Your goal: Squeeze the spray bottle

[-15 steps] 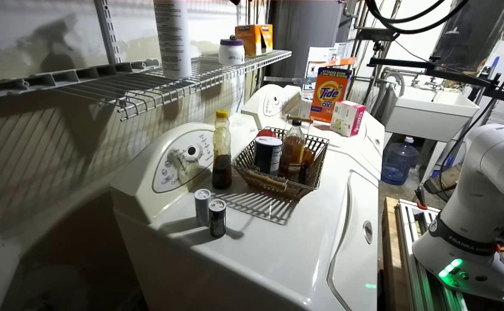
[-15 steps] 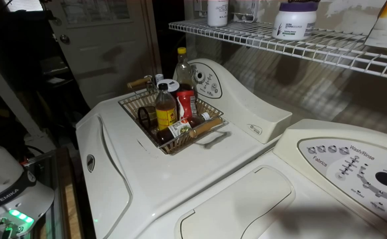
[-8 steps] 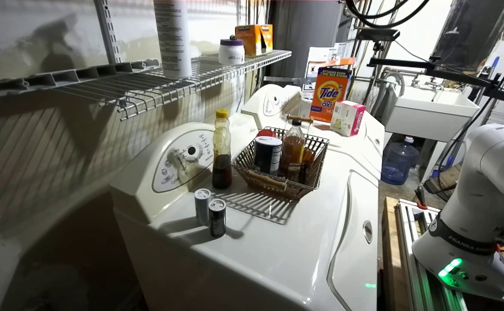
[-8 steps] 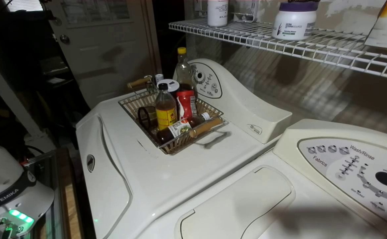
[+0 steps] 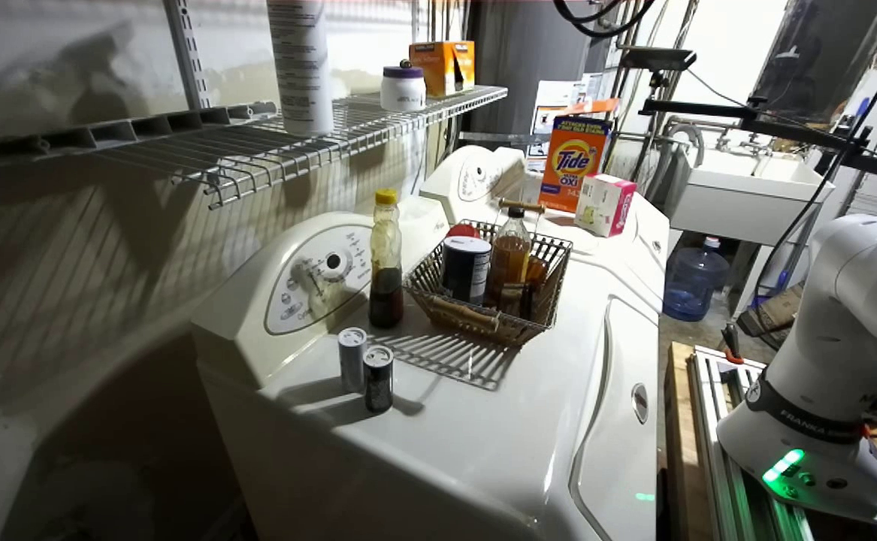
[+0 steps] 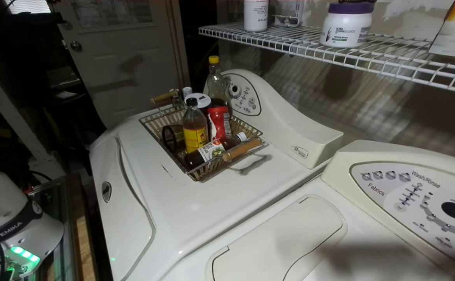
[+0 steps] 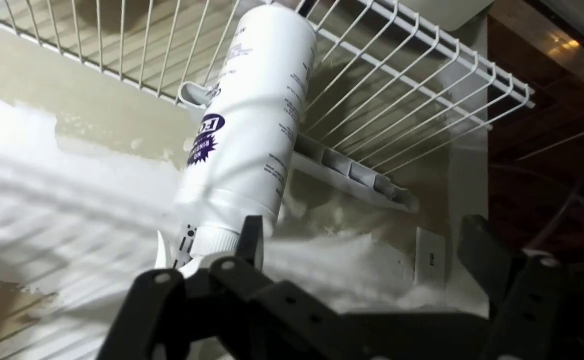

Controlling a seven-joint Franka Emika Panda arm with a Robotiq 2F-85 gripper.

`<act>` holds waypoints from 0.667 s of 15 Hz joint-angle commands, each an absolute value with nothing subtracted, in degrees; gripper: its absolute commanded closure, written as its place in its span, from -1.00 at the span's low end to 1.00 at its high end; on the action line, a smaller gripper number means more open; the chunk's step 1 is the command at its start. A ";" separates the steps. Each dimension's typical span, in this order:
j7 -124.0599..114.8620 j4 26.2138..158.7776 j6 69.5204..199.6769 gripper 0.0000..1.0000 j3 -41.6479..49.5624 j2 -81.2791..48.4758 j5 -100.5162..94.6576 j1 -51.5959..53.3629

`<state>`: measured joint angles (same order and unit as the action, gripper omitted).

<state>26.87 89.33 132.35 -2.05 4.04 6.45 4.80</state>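
The white spray bottle [image 7: 251, 115] stands on the wire shelf; it also shows in both exterior views [image 5: 301, 71] [image 6: 256, 15], with its top cut off. In the wrist view its ribbed collar [image 7: 214, 241] and a pale trigger tip [image 7: 161, 251] show, while the rest of the spray head is hidden behind my left-hand finger. My gripper [image 7: 364, 237] is open, with nothing between its fingers. The left-hand finger overlaps the bottle's neck in the picture; I cannot tell if it touches. The right-hand finger is well off to the side. The gripper is outside both exterior views.
The wire shelf [image 5: 378, 124] also bears a purple-lidded jar [image 5: 403, 90], an orange box [image 5: 442, 68] and a grey ridged rail [image 5: 145, 129]. Below, a basket [image 5: 528, 330] of bottles, a yellow-capped bottle [image 5: 386, 263] and two shakers [image 5: 379, 379] stand on the white dryer.
The upper arm link at the right edge and the hanging cables have shifted, the cables at the top moving left. The shadow on the wall behind the shelf has grown. The objects have not moved.
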 commanded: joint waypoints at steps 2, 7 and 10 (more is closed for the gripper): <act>36.91 82.49 133.72 -1.00 -1.20 -2.14 15.79 4.13; 38.52 80.54 137.44 -1.00 -0.54 -5.22 19.31 3.34; 37.78 79.59 140.25 -1.00 -0.33 -6.78 20.05 3.08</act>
<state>36.90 82.79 138.22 -0.40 -4.09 17.61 3.50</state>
